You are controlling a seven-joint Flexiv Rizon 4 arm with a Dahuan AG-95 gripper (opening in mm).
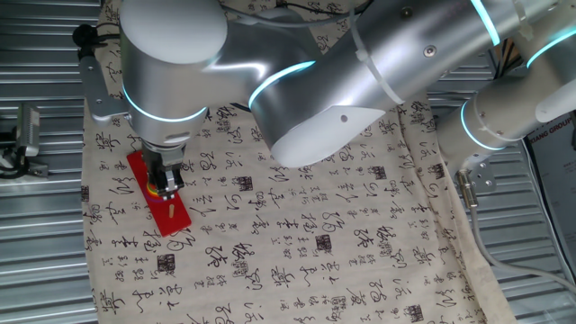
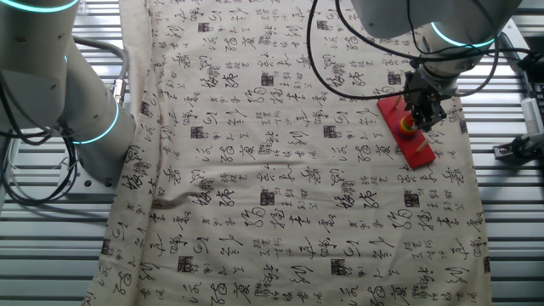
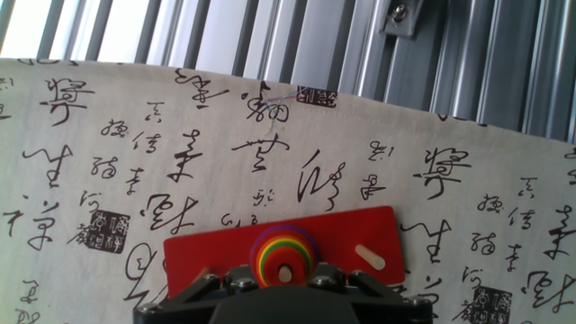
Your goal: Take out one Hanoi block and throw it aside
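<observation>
The long red board (image 3: 207, 252) with pegs lies on the printed cloth; it also shows in one fixed view (image 1: 174, 214) and in the other fixed view (image 2: 422, 153). A rainbow stack of rings sits on its middle peg. The Hanoi block (image 3: 299, 267), a tiny red disc with the pale peg tip in its hole, tops the stack. My gripper (image 3: 284, 283) is straight above it, low over the board. Its black fingers (image 3: 221, 286) are open just above the stack. The gripper also shows in one fixed view (image 1: 168, 185) and in the other (image 2: 415, 125).
A bare pale peg (image 3: 369, 257) stands on the board right of the stack. The cloth (image 1: 315, 243) covers a metal slatted table (image 3: 450, 54); its edge runs just beyond the board. The arm's big links (image 1: 360, 81) hang over the cloth's far side.
</observation>
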